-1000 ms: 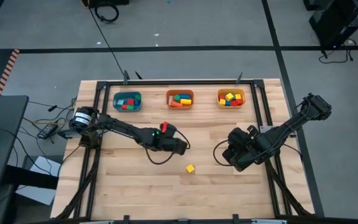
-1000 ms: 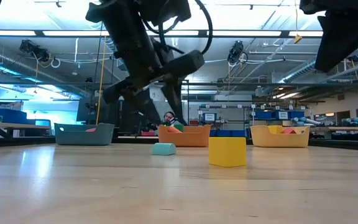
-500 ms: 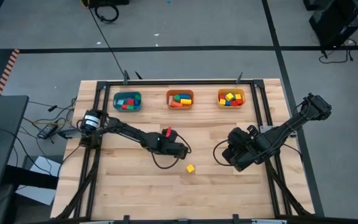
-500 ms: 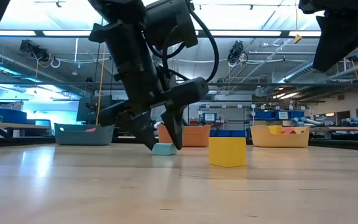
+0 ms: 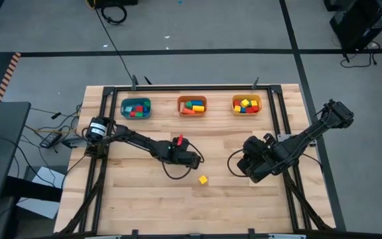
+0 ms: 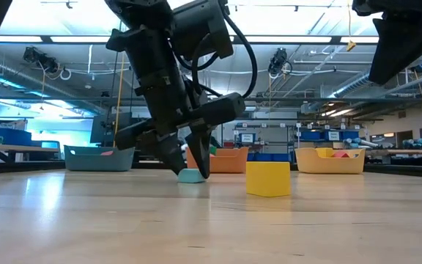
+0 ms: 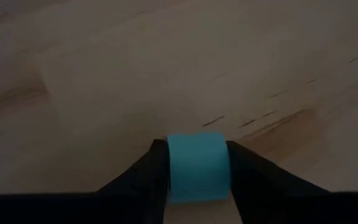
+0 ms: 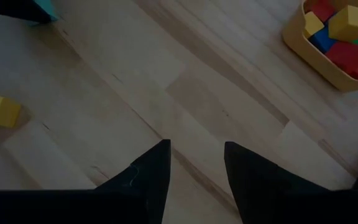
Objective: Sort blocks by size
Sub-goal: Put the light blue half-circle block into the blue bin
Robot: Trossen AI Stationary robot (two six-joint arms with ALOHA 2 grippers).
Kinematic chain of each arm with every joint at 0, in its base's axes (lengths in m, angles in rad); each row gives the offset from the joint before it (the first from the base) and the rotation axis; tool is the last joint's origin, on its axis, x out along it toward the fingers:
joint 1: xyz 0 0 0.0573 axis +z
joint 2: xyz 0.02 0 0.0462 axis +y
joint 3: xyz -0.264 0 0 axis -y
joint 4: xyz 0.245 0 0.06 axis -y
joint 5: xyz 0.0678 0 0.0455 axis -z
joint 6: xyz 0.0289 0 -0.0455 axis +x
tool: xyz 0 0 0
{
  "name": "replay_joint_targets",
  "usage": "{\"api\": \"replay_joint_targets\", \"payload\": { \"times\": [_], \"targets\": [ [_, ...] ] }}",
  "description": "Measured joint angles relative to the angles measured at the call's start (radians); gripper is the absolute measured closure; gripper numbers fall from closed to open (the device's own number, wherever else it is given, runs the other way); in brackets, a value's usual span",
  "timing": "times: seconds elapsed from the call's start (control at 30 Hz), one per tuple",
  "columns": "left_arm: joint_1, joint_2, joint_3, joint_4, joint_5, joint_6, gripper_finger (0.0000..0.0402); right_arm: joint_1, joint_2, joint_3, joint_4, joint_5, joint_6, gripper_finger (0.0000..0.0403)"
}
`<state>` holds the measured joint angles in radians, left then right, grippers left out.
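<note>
With its two fingers standing either side of the light blue block (image 7: 197, 166), the left gripper (image 6: 191, 170) is down at the surface (image 5: 138, 199), jaws narrowed to the block's width and touching both side faces; whether they are fully clamped I cannot tell. To do this pick well, the squeeze should finish squarely on those flat faces before any lift, then rise straight up so the block does not twist out. It looks low and flat, with no clear long axis, one flat face turned up between the jaws. Just beyond the jaws sits the yellow block (image 5: 203, 179), apart. Farther off, the right gripper (image 8: 194, 165) waits, jaws open and empty. Farthest are the bins (image 5: 191, 106).
</note>
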<state>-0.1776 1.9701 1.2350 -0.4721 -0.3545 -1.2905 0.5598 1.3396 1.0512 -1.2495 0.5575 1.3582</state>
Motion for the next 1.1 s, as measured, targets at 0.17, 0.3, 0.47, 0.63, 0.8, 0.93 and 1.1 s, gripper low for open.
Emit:
{"api": "replay_joint_targets", "payload": {
  "times": [0.17, 0.3, 0.47, 0.63, 0.8, 0.93, 1.1],
  "targets": [
    [0.000, -0.001, 0.001, 0.007, 0.023, -0.001, 0.0271, 0.000, 0.000, 0.000, 0.000, 0.000, 0.000, 0.0237],
    [0.000, -0.013, -0.001, 0.017, 0.043, 0.000, 0.0271, 0.000, 0.000, 0.000, 0.000, 0.000, -0.001, 0.0237],
    [-0.001, -0.081, -0.003, 0.042, 0.046, 0.053, 0.0262, 0.000, 0.000, 0.000, 0.000, 0.000, -0.027, 0.0237],
    [0.039, -0.174, -0.002, -0.001, 0.013, 0.136, 0.0264, 0.000, 0.000, 0.000, 0.002, 0.001, -0.034, 0.0237],
    [0.146, -0.309, -0.001, -0.148, 0.038, 0.222, 0.0264, 0.000, 0.000, 0.000, 0.006, 0.017, -0.034, 0.0237],
    [0.269, -0.419, -0.001, -0.298, 0.039, 0.280, 0.0264, 0.000, 0.000, 0.000, 0.008, 0.019, -0.034, 0.0237],
    [0.457, -0.495, -0.001, -0.476, 0.129, 0.378, 0.0264, 0.000, 0.000, 0.000, 0.022, 0.026, -0.034, 0.0237]
  ]
}}
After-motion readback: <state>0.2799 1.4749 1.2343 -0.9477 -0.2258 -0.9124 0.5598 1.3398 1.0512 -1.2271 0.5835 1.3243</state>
